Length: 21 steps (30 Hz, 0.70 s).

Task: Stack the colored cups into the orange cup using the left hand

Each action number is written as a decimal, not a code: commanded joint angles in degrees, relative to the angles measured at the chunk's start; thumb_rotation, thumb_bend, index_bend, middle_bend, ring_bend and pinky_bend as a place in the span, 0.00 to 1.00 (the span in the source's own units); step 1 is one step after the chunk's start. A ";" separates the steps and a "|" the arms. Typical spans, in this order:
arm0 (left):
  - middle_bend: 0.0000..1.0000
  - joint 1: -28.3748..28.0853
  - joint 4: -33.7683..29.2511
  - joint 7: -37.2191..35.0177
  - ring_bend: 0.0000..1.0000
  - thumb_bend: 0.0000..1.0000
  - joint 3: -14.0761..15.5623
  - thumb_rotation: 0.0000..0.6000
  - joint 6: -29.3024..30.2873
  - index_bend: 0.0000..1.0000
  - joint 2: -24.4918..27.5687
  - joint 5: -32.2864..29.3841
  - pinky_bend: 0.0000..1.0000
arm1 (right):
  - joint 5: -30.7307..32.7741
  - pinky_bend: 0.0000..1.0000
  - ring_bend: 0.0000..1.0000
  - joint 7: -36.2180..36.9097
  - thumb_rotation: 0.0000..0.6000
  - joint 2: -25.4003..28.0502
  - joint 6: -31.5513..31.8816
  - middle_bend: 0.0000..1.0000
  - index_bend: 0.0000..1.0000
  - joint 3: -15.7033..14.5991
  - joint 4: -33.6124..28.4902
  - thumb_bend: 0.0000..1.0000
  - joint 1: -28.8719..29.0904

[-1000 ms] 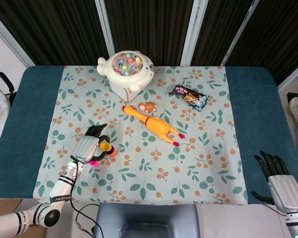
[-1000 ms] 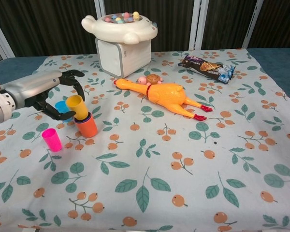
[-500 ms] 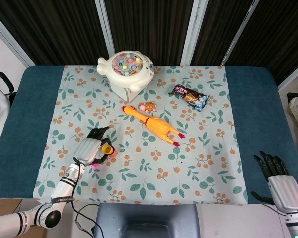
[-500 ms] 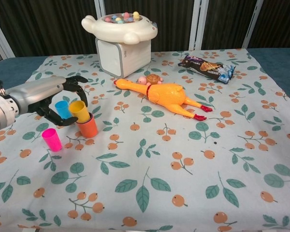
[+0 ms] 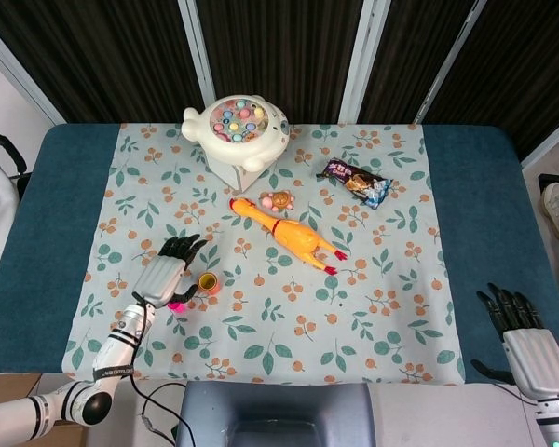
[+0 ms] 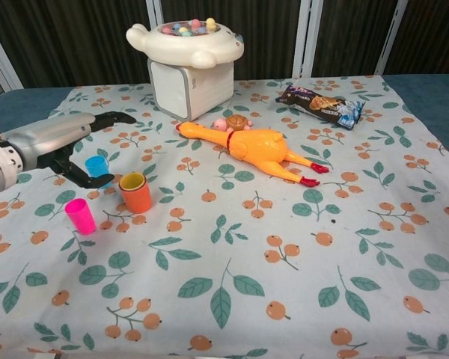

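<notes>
left hand [image 6: 49, 142]: fingers spread, empty, just beside blue cup [image 6: 97, 166]
right hand [image 5: 526, 340]: fingers apart, idle
pink cup [image 6: 80, 215]: likely light, stiff, slick; pinch at rim
orange cup [image 6: 135, 192]: yellow liner seated

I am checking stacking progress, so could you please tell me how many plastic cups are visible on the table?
5: the orange plastic cup, a dark purple and a yellow plastic cup nested inside it, a small blue plastic cup by the left hand, and a pink plastic cup nearer the front edge. The purple one is mostly hidden.

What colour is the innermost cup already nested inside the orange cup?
Yellow: only its rim shows inside the orange cup. Clearest in the chest view.
</notes>
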 commanded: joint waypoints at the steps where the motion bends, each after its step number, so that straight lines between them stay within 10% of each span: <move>1: 0.00 0.18 0.87 -0.24 0.00 0.36 -0.21 1.00 0.46 0.13 0.33 -0.10 0.06 | -0.02 0.00 0.00 0.21 1.00 0.08 0.18 0.00 0.00 0.01 0.01 0.21 -0.07; 21: 0.00 -0.71 15.89 -8.95 0.00 0.36 -0.55 1.00 -7.65 0.30 -1.40 -3.49 0.06 | 0.79 0.00 0.00 -0.81 1.00 -0.30 -0.72 0.00 0.00 0.19 -0.04 0.21 0.24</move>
